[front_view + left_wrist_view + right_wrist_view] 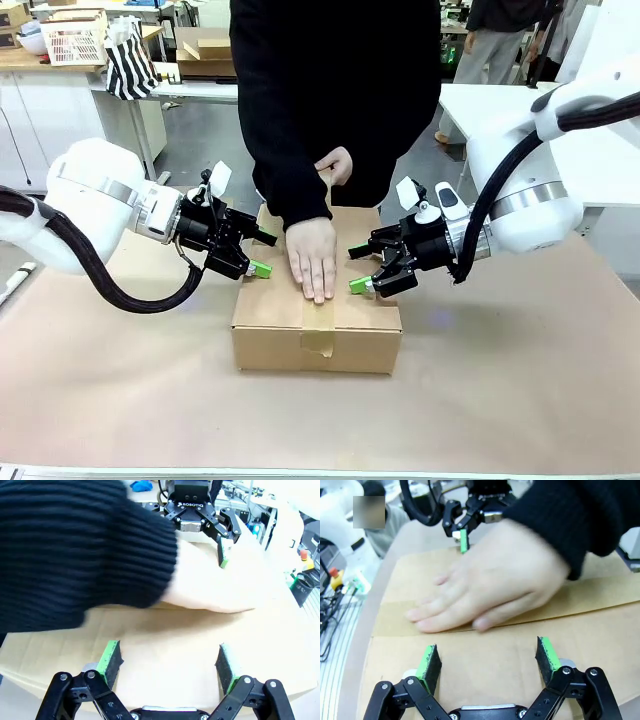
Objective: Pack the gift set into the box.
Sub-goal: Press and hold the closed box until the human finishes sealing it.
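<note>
The box (pixel 268 322) is a brown cardboard carton at the table's middle, its top flaps folded shut with tape along the centre seam. A person's hand (pixel 313 258) lies flat on the seam. My left gripper (pixel 263 254) hovers open over the box's left edge, and my right gripper (pixel 358 268) hovers open over its right edge. In the left wrist view the box top (pixel 165 650) lies under my open fingers (pixel 109 658), with the hand (pixel 215 587) and black sleeve beyond. The right wrist view shows the hand (pixel 495 587) on the box (pixel 485 660) ahead of open fingers (pixel 547 655). The gift set is hidden.
The table (pixel 520 370) is covered in brown paper. The person in black (pixel 335 90) stands at the far side, the other hand (pixel 338 163) held near the waist. A smaller cardboard carton (pixel 205 52) and a white basket (pixel 75 42) sit on benches behind.
</note>
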